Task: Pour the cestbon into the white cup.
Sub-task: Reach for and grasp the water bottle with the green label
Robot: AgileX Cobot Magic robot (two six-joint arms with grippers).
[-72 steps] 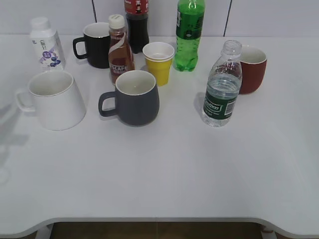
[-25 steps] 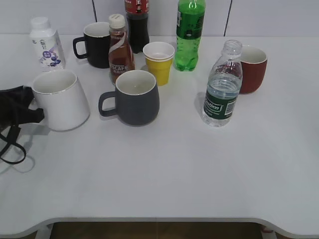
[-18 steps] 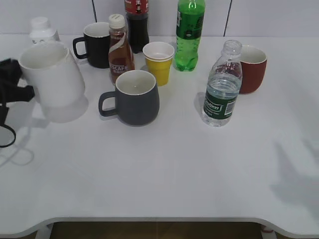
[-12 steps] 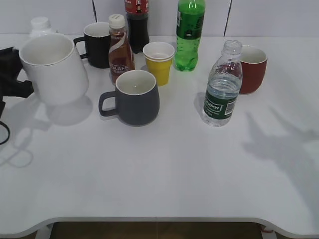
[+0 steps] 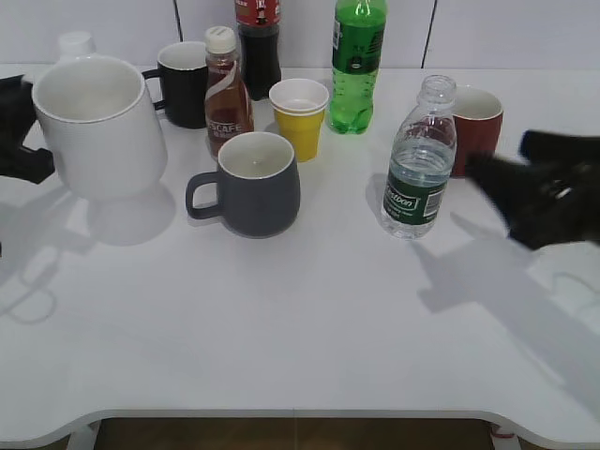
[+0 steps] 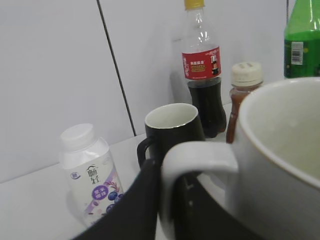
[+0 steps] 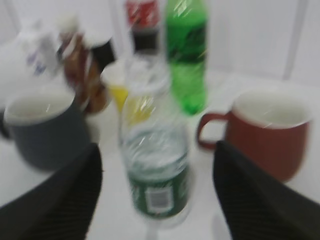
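The cestbon, a clear ribbed bottle with a dark green label and no cap, stands upright on the table right of centre. My right gripper is open and blurred, just right of the bottle and apart from it. In the right wrist view the bottle stands ahead between the spread fingers of the gripper. My left gripper is shut on the handle of the white cup and holds it upright above the table at the far left. The handle sits between the black fingers.
A grey mug stands mid-table. A red mug is just behind the bottle. A yellow paper cup, green soda bottle, coffee bottle, black mug, cola bottle and small white bottle line the back.
My left gripper closed on the white cup's handle and lifted the cup off the table. My right gripper came in from the right toward the cestbon.
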